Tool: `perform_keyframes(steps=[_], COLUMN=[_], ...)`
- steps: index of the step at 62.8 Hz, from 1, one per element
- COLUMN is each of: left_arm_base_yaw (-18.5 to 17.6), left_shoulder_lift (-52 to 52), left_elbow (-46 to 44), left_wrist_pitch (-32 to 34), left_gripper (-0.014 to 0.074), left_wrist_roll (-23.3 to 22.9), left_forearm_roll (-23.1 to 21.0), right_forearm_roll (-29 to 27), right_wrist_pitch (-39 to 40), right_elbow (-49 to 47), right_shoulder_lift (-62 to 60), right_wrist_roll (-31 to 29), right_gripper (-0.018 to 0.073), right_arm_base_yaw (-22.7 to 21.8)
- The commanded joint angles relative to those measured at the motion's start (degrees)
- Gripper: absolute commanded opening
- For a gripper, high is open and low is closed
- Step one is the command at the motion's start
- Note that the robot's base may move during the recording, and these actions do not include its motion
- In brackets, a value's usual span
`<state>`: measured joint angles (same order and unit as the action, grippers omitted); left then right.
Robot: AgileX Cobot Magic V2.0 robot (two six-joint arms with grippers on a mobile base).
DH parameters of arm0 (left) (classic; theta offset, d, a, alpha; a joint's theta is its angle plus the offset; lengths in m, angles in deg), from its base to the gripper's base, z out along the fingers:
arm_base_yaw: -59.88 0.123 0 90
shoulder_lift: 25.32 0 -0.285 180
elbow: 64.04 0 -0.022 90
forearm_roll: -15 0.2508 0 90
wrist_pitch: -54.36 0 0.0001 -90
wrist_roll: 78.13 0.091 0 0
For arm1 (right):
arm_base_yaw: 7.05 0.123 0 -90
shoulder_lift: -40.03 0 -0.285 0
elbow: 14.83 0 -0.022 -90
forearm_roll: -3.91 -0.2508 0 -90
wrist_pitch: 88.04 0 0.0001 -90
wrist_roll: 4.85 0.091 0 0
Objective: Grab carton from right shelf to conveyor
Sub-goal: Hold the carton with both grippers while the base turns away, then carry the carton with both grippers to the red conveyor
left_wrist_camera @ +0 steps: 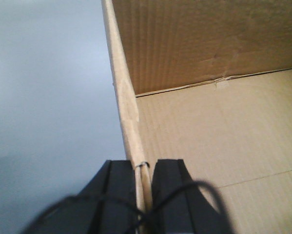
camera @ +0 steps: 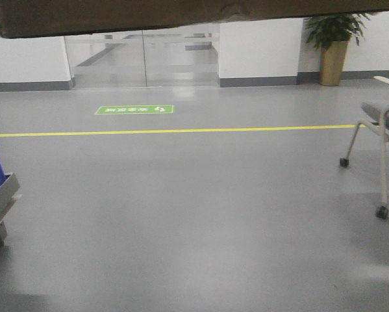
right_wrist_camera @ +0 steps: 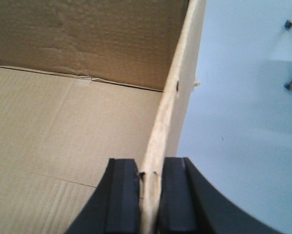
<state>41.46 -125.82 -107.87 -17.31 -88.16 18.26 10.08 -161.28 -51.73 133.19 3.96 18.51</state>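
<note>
Cardboard carton (left_wrist_camera: 209,122) has one wall pinched by left fingers (left_wrist_camera: 117,187), another by right fingers (right_wrist_camera: 124,195).

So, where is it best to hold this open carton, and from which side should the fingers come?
Grip the top rim of the two opposite side walls, coming down from above. The carton is open-topped and its walls stand thin and upright, so fingers fit astride one. The left gripper and right gripper pinch it just so, one wall each.

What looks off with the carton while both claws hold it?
The carton hangs askew in the front view, its bottom edge lower on the left. The left claw and right claw each pinch just a thin side wall.
</note>
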Motion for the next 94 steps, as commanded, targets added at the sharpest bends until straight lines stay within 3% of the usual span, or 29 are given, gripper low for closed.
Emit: perform_keyframes(steps=[1,47,74,94], left_arm_base_yaw=[-0.6,-0.6,-0.6,-0.6], left_shoulder_lift=[0.4,0.4,0.4,0.4], left_elbow=[-0.1,-0.1,-0.1,-0.1], left_wrist_pitch=[1.7,1.7,3.8,8.9], left_gripper=[-0.0019,-0.0019,-0.0019,-0.0019], left_wrist_roll=[0.3,0.3,0.3,0.3], left_forearm_roll=[-1.4,-1.4,-1.4,-1.4], right_forearm_roll=[-2.6,-2.6,-2.6,-2.6], right_wrist_pitch=[3.3,3.3,12.3,16.5], right_elbow=[-0.4,-0.4,-0.4,-0.4], right_shoulder_lift=[-0.8,-0.8,-0.8,-0.7], right_wrist_roll=[-0.7,-0.7,-0.7,-0.7], right_gripper=[-0.0067,-0.0067,-0.0067,-0.0067], right_arm_base_yaw=[0.3,0.3,0.3,0.3])
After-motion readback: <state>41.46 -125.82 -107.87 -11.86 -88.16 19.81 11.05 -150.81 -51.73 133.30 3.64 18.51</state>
